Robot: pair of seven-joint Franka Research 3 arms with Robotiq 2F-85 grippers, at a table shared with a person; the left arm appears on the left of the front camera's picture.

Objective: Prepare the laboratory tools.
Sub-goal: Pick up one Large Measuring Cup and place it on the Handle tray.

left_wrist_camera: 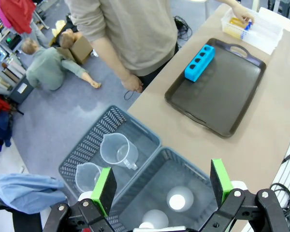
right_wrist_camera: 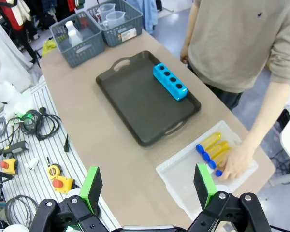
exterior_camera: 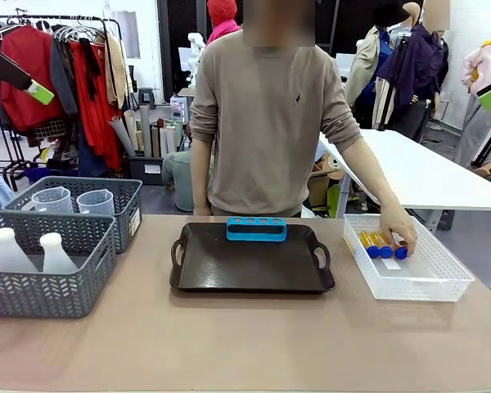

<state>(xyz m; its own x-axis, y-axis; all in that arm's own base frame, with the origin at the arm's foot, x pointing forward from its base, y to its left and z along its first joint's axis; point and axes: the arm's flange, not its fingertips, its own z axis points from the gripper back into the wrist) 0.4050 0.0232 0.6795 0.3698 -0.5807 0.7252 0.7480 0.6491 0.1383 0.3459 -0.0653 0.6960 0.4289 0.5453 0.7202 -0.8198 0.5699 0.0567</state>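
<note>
Currently the left gripper [left_wrist_camera: 162,186] hangs spread wide over the flasks [exterior_camera: 56,254] and beakers [exterior_camera: 94,201] in baskets [exterior_camera: 65,291] at the table's [exterior_camera: 229,340] left edge, while the right gripper [right_wrist_camera: 147,184], equally wide, could strike the person's hand [exterior_camera: 397,229] on the tubes [exterior_camera: 375,244] in the right-edge bin [exterior_camera: 442,277] if it reached in.

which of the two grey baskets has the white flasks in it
The nearer grey basket, closer to the robot: two white flasks stand in it. The farther grey basket holds two clear beakers instead.
</note>
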